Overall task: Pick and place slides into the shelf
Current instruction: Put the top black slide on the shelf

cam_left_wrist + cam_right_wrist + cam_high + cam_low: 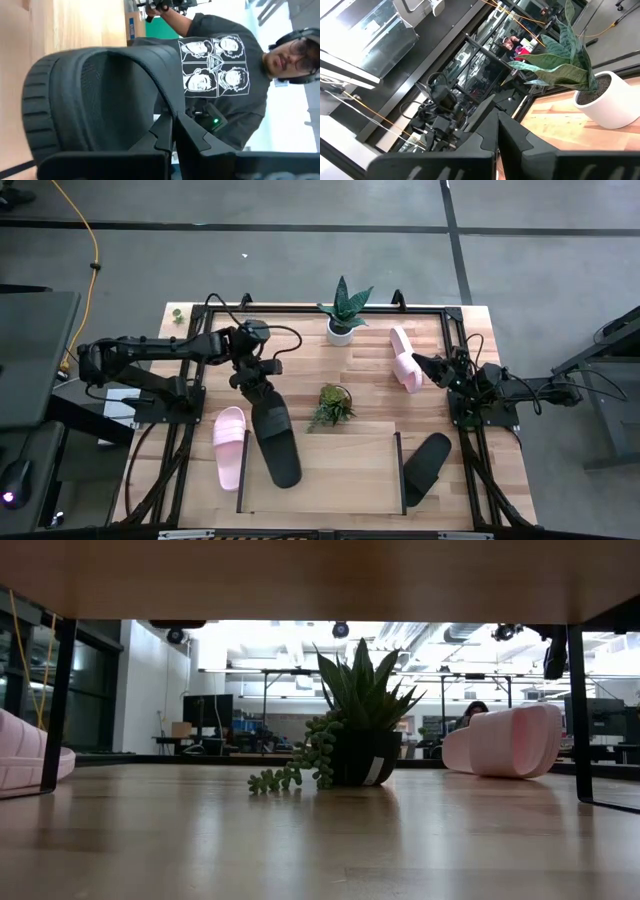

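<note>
My left gripper [255, 385] is shut on a black slide [278, 442], whose free end reaches over the left part of the shelf [330, 480]. I cannot tell whether that end touches the board. A pink slide [230, 445] lies on the table just outside the shelf's left panel. A second black slide [428, 465] lies slantwise by the right panel. Another pink slide [405, 358] lies at the far right, next to my right gripper [425, 363]. That gripper is shut with nothing between its fingers [495, 127]. My left gripper pinches the black slide's ribbed strap at its edge [162, 107] between the two shut fingers [172, 132]. The fingers come nearly level from the table's left side. The strap arches in front of them, and the slide stretches away toward the table's near edge.
A spiky plant in a white pot [343, 315] stands at the far middle. A small trailing plant [332, 405] sits just beyond the shelf's far edge. A person in a dark printed T-shirt [225, 75] stands at the table's near side.
</note>
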### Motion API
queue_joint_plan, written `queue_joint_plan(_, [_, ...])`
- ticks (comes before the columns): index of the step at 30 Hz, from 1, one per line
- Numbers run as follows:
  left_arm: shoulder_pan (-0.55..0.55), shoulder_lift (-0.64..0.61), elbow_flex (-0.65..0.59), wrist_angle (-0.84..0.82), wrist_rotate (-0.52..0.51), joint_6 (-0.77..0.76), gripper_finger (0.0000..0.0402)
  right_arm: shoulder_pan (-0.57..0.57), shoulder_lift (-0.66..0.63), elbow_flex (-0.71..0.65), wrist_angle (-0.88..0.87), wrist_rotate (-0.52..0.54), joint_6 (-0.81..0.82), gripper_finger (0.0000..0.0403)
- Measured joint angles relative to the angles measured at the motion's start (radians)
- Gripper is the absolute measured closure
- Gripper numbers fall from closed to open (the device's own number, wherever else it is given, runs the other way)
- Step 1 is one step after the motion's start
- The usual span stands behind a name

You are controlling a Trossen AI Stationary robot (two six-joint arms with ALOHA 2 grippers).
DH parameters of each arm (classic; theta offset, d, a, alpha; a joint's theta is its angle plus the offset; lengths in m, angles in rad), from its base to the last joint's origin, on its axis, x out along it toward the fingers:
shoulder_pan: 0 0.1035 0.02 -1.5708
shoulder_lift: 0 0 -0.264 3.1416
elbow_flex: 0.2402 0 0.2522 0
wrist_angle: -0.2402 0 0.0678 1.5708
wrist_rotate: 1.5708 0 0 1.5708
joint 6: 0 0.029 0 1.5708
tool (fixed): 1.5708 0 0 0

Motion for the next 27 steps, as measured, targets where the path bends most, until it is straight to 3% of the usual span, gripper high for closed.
queue_joint_plan(27, [-0.186, 0.090, 0.000, 0.002, -0.035, 0.004, 0.0402, 0.000, 0.000, 0.000, -0.015, -0.002, -0.003, 0.0402])
